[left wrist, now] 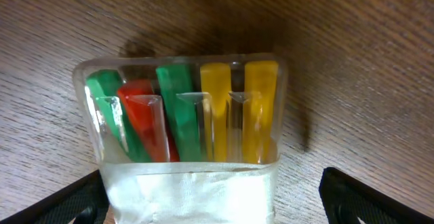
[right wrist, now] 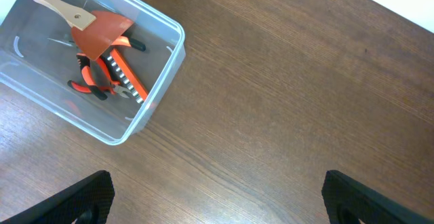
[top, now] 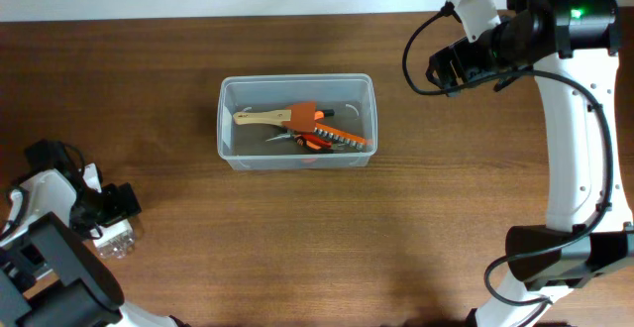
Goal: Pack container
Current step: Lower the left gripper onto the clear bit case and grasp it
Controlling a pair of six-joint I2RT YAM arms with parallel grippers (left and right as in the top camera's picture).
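Straddling bit case [left wrist: 183,115], L gripper [left wrist: 213,198].

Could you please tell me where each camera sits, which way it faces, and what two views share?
Overhead: fixed above the table, looking straight down; container at centre, left arm lower left, right arm at right.
Left wrist: low over the table, facing the small clear case of coloured bits; jaw tips in bottom corners.
Right wrist: higher, looking down on the container's end and bare wood; jaw tips in bottom corners.
Shared: overhead and right wrist both show the container with tools.
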